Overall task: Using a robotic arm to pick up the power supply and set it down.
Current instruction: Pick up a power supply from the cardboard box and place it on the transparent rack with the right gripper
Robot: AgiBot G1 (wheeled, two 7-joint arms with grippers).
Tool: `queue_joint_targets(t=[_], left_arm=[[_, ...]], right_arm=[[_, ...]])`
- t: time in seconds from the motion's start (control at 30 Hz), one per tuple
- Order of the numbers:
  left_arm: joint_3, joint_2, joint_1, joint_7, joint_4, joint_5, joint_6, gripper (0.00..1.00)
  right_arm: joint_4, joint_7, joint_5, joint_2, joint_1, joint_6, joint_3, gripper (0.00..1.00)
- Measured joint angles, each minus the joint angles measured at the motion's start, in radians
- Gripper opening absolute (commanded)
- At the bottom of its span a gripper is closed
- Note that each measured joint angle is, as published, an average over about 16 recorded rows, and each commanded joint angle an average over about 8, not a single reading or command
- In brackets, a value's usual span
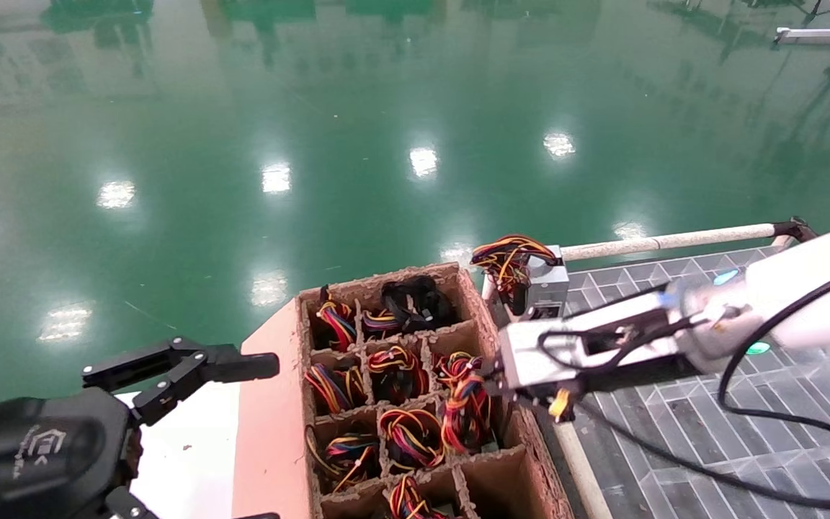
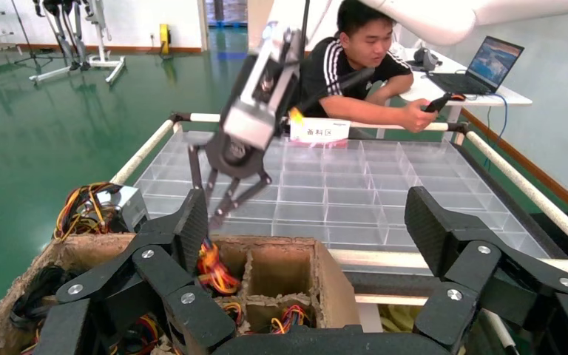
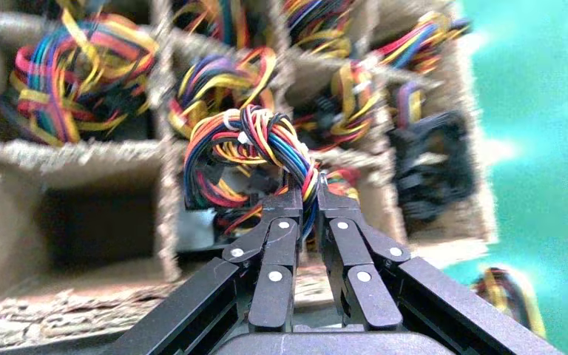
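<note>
— Green glossy floor (image 1: 386, 108); divided cardboard crate (image 1: 271, 404) by the gridded tray (image 1: 710, 418). Where's the power supply (image 3: 248, 159)?

— In a right-column cell, wires up. Right gripper (image 3: 309, 194) reaches over the edge, pinching its bundle, likely the only handle.

— Left gripper (image 1: 192, 367)?

— Parked beside the crate, spread wide.

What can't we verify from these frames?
- Power supply casing: right wrist view shows only its wire bundle and part of the grey casing; cell walls and wires hide the rest.
- Right gripper contact point: wires cover the fingertips.
- Carton front cells: cut off by the head view's edge.
- Left gripper idle, open.
</note>
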Motion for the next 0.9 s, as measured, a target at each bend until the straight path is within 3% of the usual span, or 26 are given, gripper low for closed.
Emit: queue_joint_targets(t=[0.5,0.9], left_arm=[[0.000,0.000,0.000,0.000,0.000,0.000,0.000,1.00],[0.000,0.000,0.000,0.000,0.000,0.000,0.000,1.00]], right_arm=[[0.099,0.095,0.080,0.072,0.147,0.004,0.104,0.00],[0.132,0.097,0.069,0.143,0.271,0.009,0.159,0.00]])
